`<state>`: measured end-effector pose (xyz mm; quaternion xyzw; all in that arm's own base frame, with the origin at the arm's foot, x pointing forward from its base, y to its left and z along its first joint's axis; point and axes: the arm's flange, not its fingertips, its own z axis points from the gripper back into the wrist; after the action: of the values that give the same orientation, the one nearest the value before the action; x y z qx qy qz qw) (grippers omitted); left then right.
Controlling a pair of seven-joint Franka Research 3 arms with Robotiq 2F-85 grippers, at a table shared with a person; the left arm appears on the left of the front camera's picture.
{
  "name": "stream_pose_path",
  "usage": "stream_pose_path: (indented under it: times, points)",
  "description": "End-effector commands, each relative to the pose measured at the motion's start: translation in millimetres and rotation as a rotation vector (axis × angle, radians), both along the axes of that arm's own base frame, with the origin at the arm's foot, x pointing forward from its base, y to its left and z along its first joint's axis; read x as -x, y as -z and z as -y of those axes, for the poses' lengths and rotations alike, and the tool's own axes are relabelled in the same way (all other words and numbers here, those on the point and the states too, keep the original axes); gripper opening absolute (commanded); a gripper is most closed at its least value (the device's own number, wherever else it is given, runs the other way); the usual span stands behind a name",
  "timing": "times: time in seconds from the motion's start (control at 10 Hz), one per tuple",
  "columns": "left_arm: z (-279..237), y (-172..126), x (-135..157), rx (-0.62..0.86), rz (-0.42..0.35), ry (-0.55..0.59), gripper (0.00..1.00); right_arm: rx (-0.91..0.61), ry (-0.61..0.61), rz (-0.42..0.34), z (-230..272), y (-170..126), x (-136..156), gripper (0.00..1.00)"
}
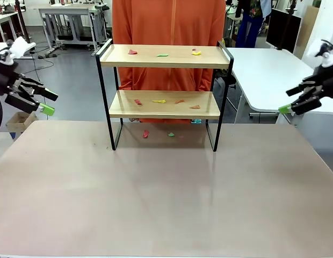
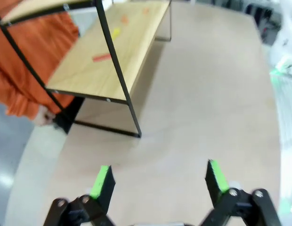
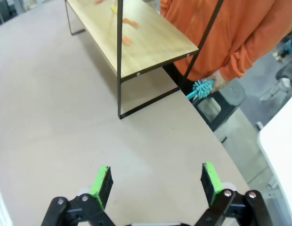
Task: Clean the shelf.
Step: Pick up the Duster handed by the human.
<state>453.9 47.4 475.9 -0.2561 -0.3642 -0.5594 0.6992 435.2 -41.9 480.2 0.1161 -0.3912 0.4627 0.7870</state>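
Left gripper (image 1: 51, 104) and right gripper (image 1: 287, 101) fingers (image 3: 102, 182) spread, empty; person (image 1: 166, 27), perhaps holding brush (image 3: 201, 88), behind shelf (image 1: 147, 58).

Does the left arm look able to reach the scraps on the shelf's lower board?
Probably yes: the left gripper, open, faces the shelf's open side; only its thin corner posts narrow the way in.

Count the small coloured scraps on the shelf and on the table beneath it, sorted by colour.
Red scraps: 3
Green scraps: 2
Yellow scraps: 2
Orange scraps: 2
Total: 9, judged from the front view: 7 on the boards of the shelf and 2 on the table under it.
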Motion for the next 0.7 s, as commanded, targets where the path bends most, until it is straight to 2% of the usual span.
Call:
stream_pose_path:
  times: [0.0,0.1,0.6]
  points:
    - [-3.4,15.1,-22.5,0.045,-0.010,0.026,1.00,-0.109,-0.061,0.022,17.4,22.6,-29.9,1.00]
    - [0.0,0.0,0.0,0.000,0.000,0.000,1.00,0.000,0.000,0.000,0.0,0.0,0.0,1.00]
    - [0.0,0.0,0.0,0.000,0.000,0.000,1.00,0.000,0.000,0.000,0.0,0.0,0.0,1.00]
